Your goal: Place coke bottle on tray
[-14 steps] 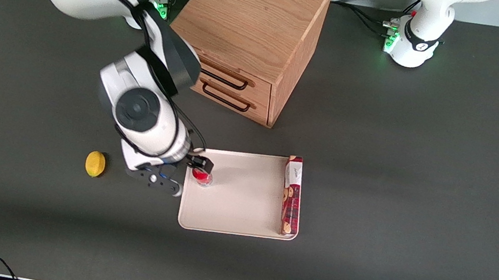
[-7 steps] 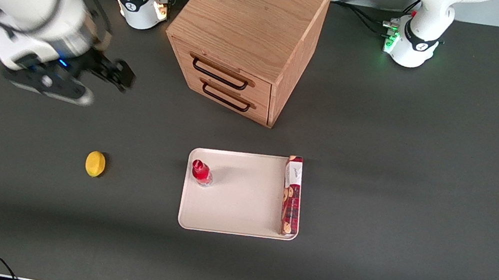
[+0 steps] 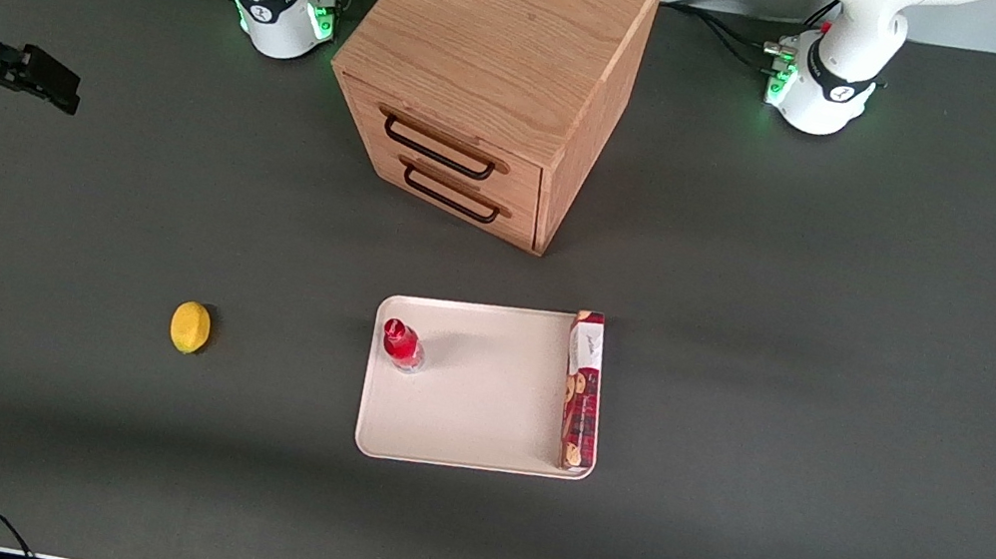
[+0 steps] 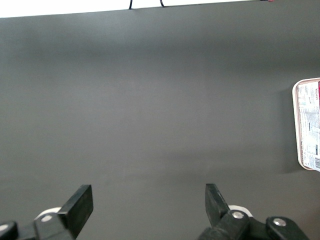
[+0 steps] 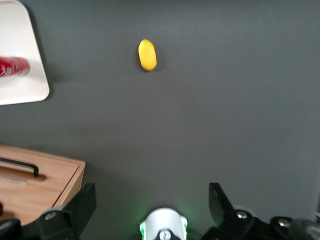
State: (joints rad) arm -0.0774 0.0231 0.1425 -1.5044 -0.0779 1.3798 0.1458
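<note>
The coke bottle (image 3: 401, 344), red cap and red label, stands upright on the cream-white tray (image 3: 486, 409), near the tray's edge toward the working arm's end. It also shows in the right wrist view (image 5: 12, 66) on the tray's corner (image 5: 22, 92). My right gripper (image 3: 57, 84) is open and empty. It hangs high above the table at the working arm's end, far from the bottle and the tray. In the right wrist view the gripper (image 5: 150, 202) has its fingers wide apart with nothing between them.
A yellow lemon (image 3: 190, 327) lies on the table between the tray and the working arm's end, also in the right wrist view (image 5: 147, 55). A long red cookie box (image 3: 583, 390) lies along the tray's edge toward the parked arm. A wooden two-drawer cabinet (image 3: 493, 66) stands farther from the camera.
The gripper let go of the bottle on the tray, rose and swung away toward the working arm's end of the table. The bottle stays upright where it was set.
</note>
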